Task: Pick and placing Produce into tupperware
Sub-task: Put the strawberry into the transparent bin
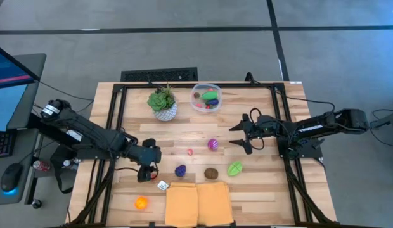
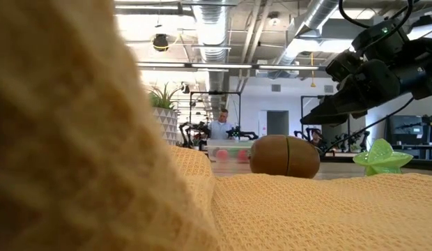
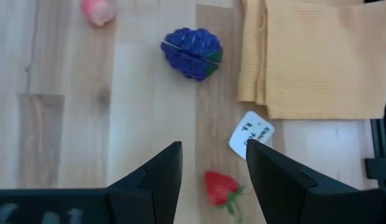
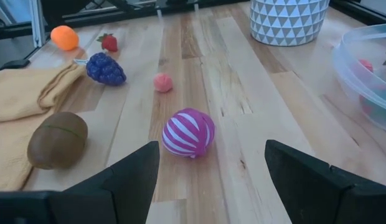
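Below, a strawberry (image 3: 220,187) sits between the left gripper's (image 3: 213,167) parted jaws.

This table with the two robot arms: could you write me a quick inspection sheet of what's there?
Surface: pale wooden-plank table.
Job's things: clear plastic tupperware holding green and red toys; striped purple ball, blue berry, brown kiwi, red strawberry, orange loose.
Clutter: folded yellow cloths, potted plant, white tag.
End effectors: left end effector open above strawberry; right end effector open facing ball.
Cables: black, along right arm.
Surroundings: workshop, person beyond.
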